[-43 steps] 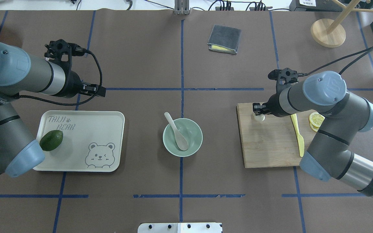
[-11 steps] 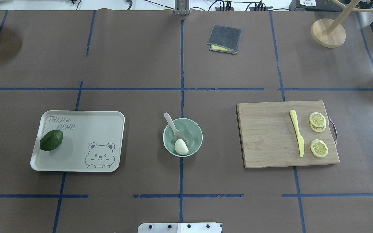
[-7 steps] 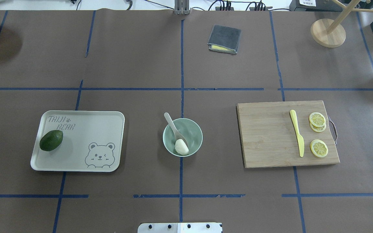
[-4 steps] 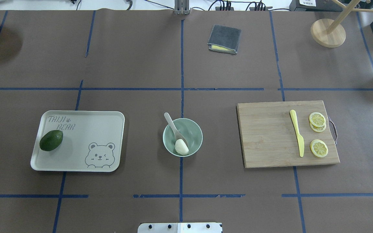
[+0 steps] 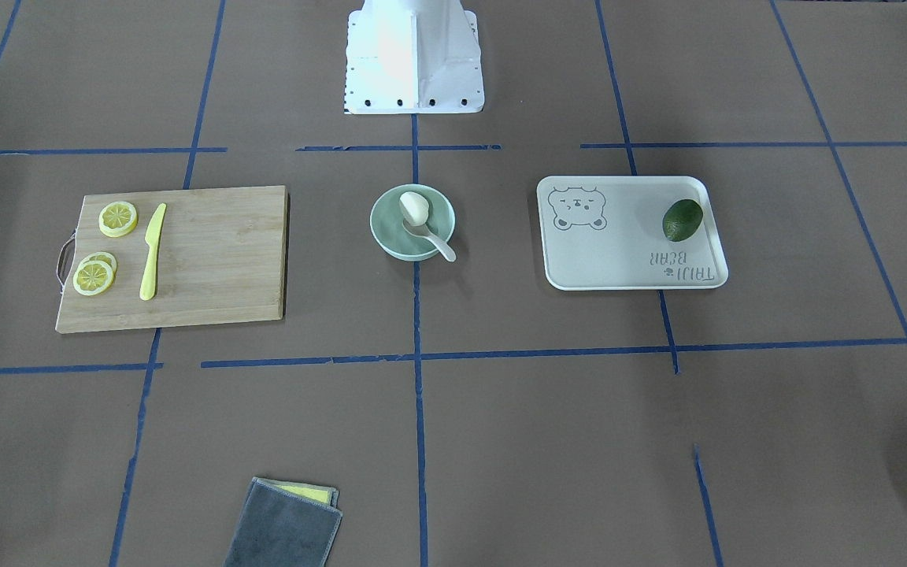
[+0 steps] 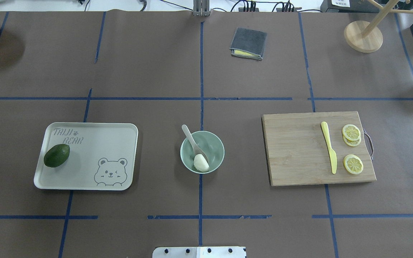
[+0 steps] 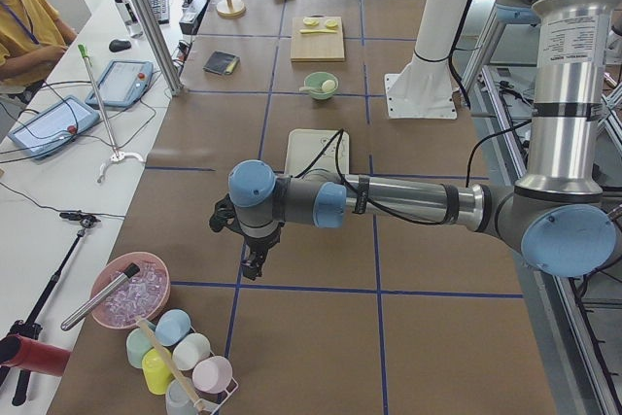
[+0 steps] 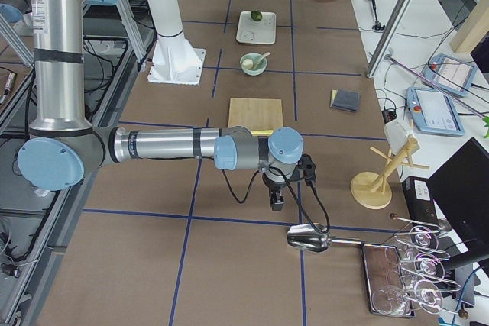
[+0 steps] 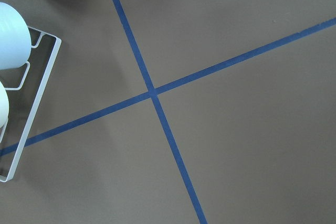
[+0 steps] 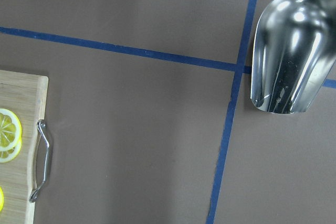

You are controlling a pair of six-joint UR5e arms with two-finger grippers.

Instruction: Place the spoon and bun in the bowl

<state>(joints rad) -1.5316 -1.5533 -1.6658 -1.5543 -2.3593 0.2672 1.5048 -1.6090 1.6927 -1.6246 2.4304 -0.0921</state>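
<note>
The pale mint-green bowl (image 6: 216, 149) stands at the table's middle. The off-white spoon (image 6: 191, 138) lies in it, with its handle sticking out over the far-left rim. The white bun (image 6: 201, 163) rests in the bowl on the spoon's scoop. Bowl (image 5: 389, 230), spoon (image 5: 438, 243) and bun (image 5: 414, 206) also show in the front-facing view. Both arms are away from the bowl, over the table's ends. My left gripper (image 7: 255, 264) points down near the cup rack. My right gripper (image 8: 276, 204) points down near the metal scoop. I cannot tell whether either is open or shut.
A white bear-print tray (image 6: 95, 143) holds an avocado (image 6: 56, 155). A wooden cutting board (image 6: 296, 150) carries a yellow knife (image 6: 329, 148) and lemon slices (image 6: 352, 164). A grey cloth (image 6: 248, 43) lies far back. A metal scoop (image 10: 291, 51) and a cup rack (image 9: 21, 93) lie at the ends.
Since 5.9 s ago the bun has gone from the cutting board into the bowl, and both arms have left the overhead view. Over the last 1.5 s nothing on the table has moved.
</note>
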